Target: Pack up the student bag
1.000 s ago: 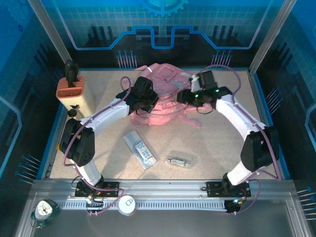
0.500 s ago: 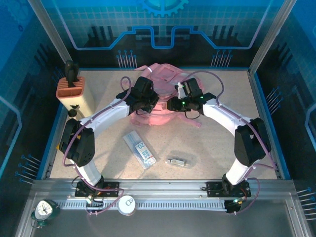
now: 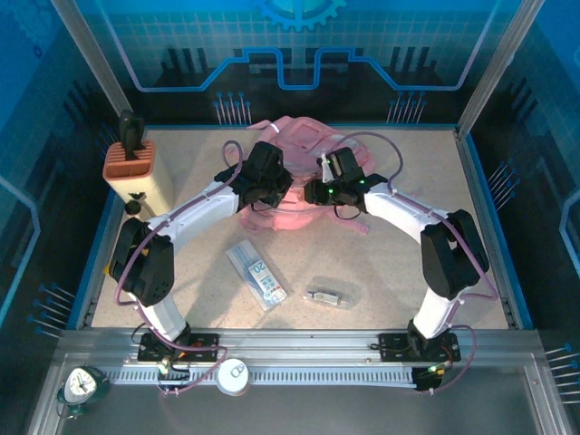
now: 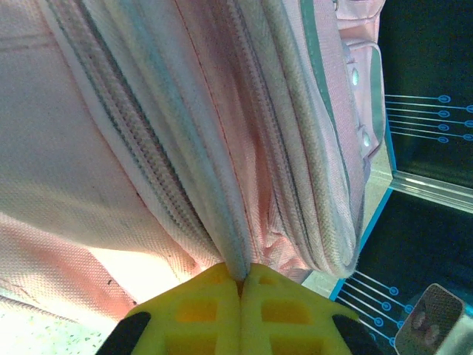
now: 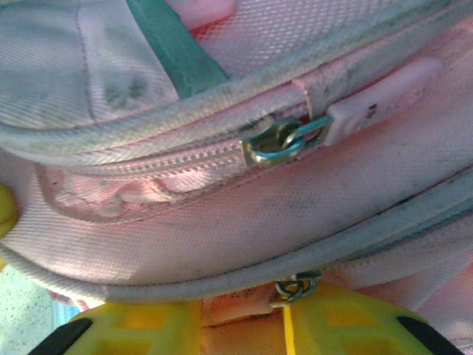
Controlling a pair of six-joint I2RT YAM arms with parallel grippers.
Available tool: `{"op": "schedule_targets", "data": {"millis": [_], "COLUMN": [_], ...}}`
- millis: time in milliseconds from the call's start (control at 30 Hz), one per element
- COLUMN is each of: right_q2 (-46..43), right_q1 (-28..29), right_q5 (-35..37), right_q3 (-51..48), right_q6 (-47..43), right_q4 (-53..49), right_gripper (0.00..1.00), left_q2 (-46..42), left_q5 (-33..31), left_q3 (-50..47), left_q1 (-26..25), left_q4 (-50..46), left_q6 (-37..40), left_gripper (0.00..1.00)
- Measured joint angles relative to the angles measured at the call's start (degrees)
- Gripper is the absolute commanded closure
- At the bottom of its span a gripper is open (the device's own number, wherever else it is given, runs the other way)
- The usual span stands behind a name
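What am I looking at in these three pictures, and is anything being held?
Two robot arms are bolted at the table's near edge. The wide picture looks down from above; the two close-ups come from wrist cameras. On the table lie the student bag, a blue-labelled packet, a small clear packet and a tan holder. The left gripper is shut on a white-trimmed fold of the bag. The right gripper has its yellow fingers partly open at a metal zip pull; whether they grip it cannot be told.
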Motion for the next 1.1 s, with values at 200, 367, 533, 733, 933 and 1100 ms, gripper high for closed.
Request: {"op": "schedule_targets", "data": {"millis": [200, 367, 533, 733, 933, 1100], "right_q2": [0.04, 0.13, -0.26, -2.58, -2.64, -2.64], "right_q1": [0.74, 0.74, 0.76, -1.51, -5.11, -6.14], "right_q5": [2.75, 3.93, 8.07, 6.82, 5.27, 3.63], "right_q3": [-0.63, -1.60, -1.88, -2.95, -2.89, -2.49], "right_q6": [0.35, 1.40, 2.14, 0.76, -2.38, -5.84], "right_q4": [0.83, 2.03, 1.31, 0.76, 0.13, -0.74], "right_gripper": [0.72, 0.85, 1.00, 1.00, 1.00, 1.00], "left_q2": [0.00, 0.00, -0.13, -1.42, -3.54, -4.50], "left_q5": [-0.44, -0.94, -1.51, -0.83, 0.92, 1.99], "left_q3": [0.44, 0.59, 0.63, 0.50, -1.77, -2.56], "left_q1": [-0.17, -0.44, -0.48, -0.59, 0.66, 1.46], "left_q4": [-0.22, -0.39, -0.90, -1.05, -0.85, -0.87], "left_q6": [0.07, 0.48, 0.90, 1.20, 2.19, 2.27], "left_gripper": [1.00, 1.00, 1.00, 1.00, 1.00, 1.00]}}
